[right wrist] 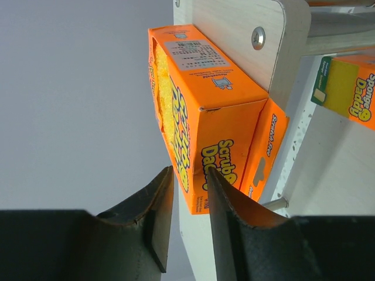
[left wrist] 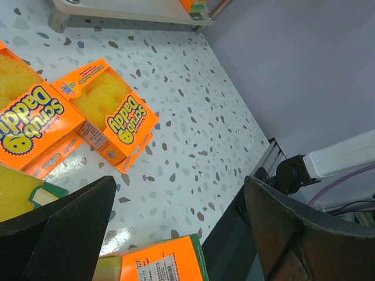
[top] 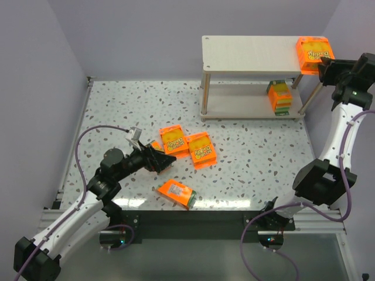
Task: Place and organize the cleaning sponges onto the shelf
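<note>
Showing the shelf (top: 252, 50) at the far right of the speckled table (top: 252, 158), close to the back wall (top: 146, 35) and the right wall (top: 351, 23).

Of the cleaning sponges, the top pack (top: 314, 54) lies flat on the right end of the upper board and overhangs its edge. The lower pack (top: 279, 96) stands on edge on the bottom board, near the right legs. Two flat packs (top: 174, 140) lie touching at mid-table. The front pack (top: 176, 193) lies near the table's near edge. Another pack is mostly hidden under the left arm's fingers. Open speckled surface runs between this loose group and the shelf legs.

The left gripper (top: 163, 159) is held well above the table, just beside the two flat packs. Its jaws are spread wide and grasp nothing; its wrist view shows table surface and an orange pack between the fingers (left wrist: 70, 228).

The right gripper (right wrist: 188, 175) sits in the narrow space between the shelf's right end and the right wall. Its fingers are parted only slightly, with the overhanging corner of the top pack at their tips. Whether they press on it cannot be told.
</note>
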